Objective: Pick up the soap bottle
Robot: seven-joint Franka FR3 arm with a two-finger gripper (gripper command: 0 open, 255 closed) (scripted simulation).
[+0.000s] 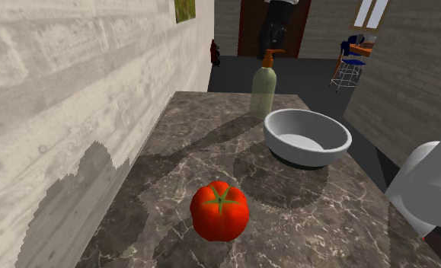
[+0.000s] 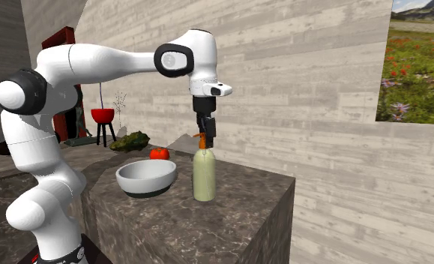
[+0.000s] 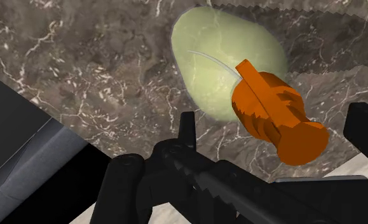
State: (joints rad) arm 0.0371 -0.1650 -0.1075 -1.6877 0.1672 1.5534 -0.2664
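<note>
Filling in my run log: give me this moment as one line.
phase: pre-grasp | pincer: open over orange pump | soap bottle: upright on counter, unheld | nearby: bowl, tomato

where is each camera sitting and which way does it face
Shoulder view: at the robot's side, looking along the counter past tomato and bowl to the bottle; the end effector hangs above it, with a white robot part at lower right.
Second exterior view: off the counter's far end, facing back; the whole arm shows.
Wrist view: on the hand, looking down on the bottle's orange pump, which sits between open fingers.
Shared: the two exterior views both hold tomato, bowl, bottle and end effector, seen from roughly opposite ends.
</note>
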